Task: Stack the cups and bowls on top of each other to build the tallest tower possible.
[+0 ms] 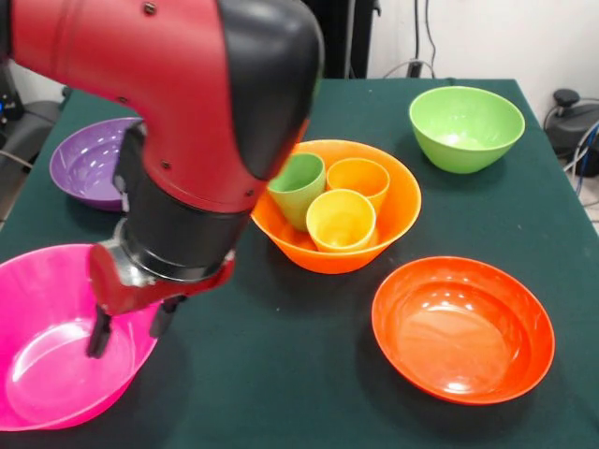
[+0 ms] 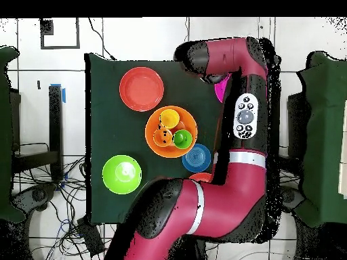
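Pink bowl [image 1: 51, 341] sat at the table [image 1: 309, 346] edge with the claw [image 1: 129, 325] hanging open and empty over its rim. Three cups [image 1: 340, 219] stood inside the light orange bowl [image 1: 398, 210]; the red-orange bowl [image 1: 463, 327], lime bowl [image 1: 465, 127] and purple bowl [image 1: 86, 161] lay apart.

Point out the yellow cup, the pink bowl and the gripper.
yellow cup [image 1: 341, 219], front view, inside bottom
pink bowl [image 1: 42, 360], front view, inner floor
gripper [image 1: 129, 335], front view, between the fingertips
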Controlling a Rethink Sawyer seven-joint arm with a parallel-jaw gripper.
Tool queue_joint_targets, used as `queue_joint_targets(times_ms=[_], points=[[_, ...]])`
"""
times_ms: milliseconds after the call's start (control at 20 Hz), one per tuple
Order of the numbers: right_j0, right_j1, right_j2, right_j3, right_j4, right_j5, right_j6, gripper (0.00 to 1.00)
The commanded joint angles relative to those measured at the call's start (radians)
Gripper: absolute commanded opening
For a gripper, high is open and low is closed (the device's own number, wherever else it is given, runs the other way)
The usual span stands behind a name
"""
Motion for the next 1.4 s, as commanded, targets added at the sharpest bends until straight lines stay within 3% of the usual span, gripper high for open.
queue_joint_targets(times_ms=[50, 1200, 1400], points=[[0.004, -0.059, 0.032, 0.038, -0.009, 0.066, -0.322, 1.00], [-0.034, -0.068, 0.003, 0.206, 0.041, -0.037, -0.269, 1.00], [-0.042, -0.067, 0.005, 0.230, 0.052, -0.065, -0.223, 1.00]])
